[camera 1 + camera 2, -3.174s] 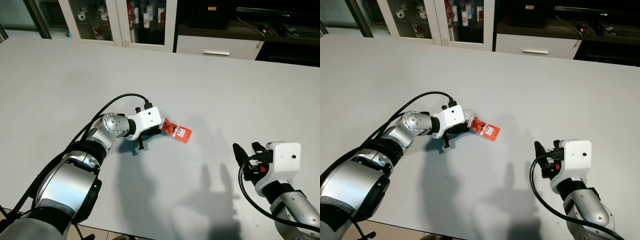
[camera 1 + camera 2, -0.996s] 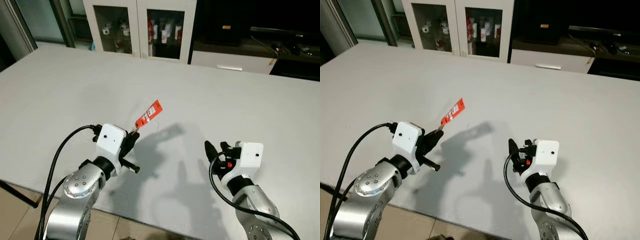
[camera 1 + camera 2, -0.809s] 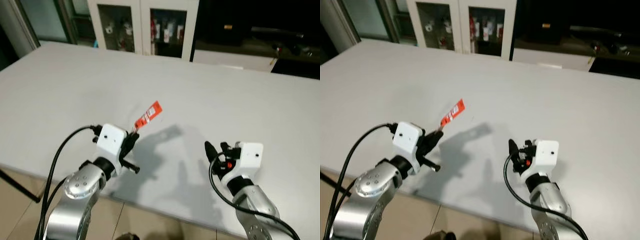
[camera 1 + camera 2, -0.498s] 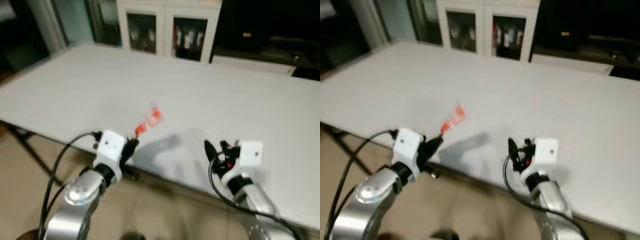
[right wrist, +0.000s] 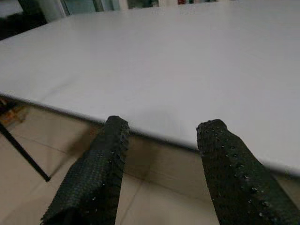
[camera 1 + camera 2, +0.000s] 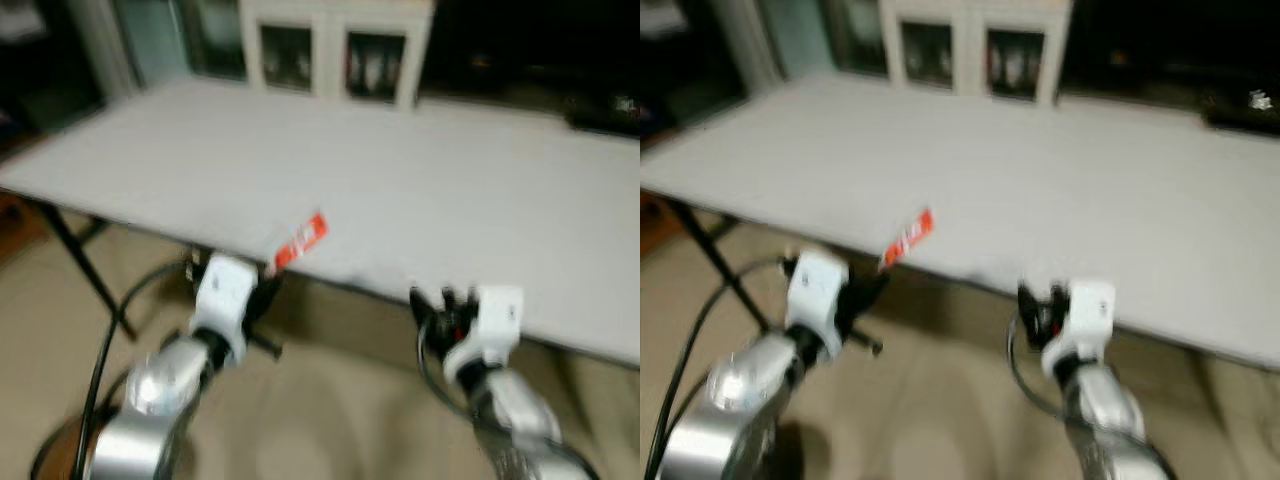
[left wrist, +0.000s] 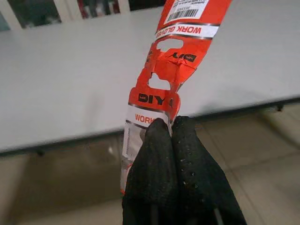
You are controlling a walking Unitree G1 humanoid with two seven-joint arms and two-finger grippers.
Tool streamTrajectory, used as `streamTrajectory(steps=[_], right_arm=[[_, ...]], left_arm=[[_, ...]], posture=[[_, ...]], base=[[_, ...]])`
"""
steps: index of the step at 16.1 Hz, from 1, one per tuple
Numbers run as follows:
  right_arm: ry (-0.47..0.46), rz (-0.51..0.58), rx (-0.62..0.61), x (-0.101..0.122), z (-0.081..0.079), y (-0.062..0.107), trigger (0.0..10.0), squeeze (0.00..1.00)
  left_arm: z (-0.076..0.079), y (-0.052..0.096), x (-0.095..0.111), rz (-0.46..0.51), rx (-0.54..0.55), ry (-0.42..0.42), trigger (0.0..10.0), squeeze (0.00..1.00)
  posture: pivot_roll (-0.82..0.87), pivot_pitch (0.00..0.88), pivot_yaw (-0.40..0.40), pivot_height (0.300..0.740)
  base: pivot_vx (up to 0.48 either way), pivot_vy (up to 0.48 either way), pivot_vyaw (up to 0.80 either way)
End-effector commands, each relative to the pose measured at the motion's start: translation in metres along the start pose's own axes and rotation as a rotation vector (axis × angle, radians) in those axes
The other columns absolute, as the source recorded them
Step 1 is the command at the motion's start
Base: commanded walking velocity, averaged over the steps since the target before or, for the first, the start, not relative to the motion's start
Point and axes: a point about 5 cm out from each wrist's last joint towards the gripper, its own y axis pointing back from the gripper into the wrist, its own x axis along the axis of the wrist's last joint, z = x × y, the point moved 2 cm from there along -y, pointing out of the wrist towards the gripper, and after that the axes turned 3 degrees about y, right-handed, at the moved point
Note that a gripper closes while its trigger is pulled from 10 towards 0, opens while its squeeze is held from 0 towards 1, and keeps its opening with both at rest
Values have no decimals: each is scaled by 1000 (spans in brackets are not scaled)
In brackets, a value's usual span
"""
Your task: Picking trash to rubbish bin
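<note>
Off table edge, left end effector (image 7: 171, 129) pinching orange tag (image 7: 180, 51)

One orange wrapper (image 7: 174, 84), two grippers, left (image 7: 171, 129) and right (image 5: 161, 129), one table (image 6: 420, 190), and, blurred, seemingly one far cabinet (image 6: 330, 50).

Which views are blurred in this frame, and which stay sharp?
Both eye views are motion-blurred: the table edge, the cabinet and both arms smear. The left wrist view is sharp, with the orange label print legible above the left end effector. The right wrist view is fairly sharp around the open right end effector.
</note>
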Motion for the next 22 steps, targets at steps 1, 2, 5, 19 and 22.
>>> streamTrajectory(steps=[1,2,5,19,22], right_arm=[[7,-4,1,1,-1,-1,10000,0],[4,-6,-2,0,-1,-1,10000,0],[-1,-34,-28,-5,3,0,10000,0],[97,-124,255,-20,-25,-12,10000,0],[89,-135,255,-26,-24,-18,10000,0]], left_arm=[[-1,1,2,1,12,-8,10000,0],[-1,2,1,-1,12,-8,10000,0],[-1,3,1,-5,20,4,10000,0],[-12,20,-1,41,212,-32,10000,0],[-14,22,-8,33,232,-29,10000,0]], posture=[[-8,2,-5,740],[-6,4,-5,740],[-1,12,-2,740],[54,28,-74,740],[50,33,-73,740]], base=[[-277,0,0],[-281,0,0],[-186,0,0],[0,0,686],[0,0,800]])
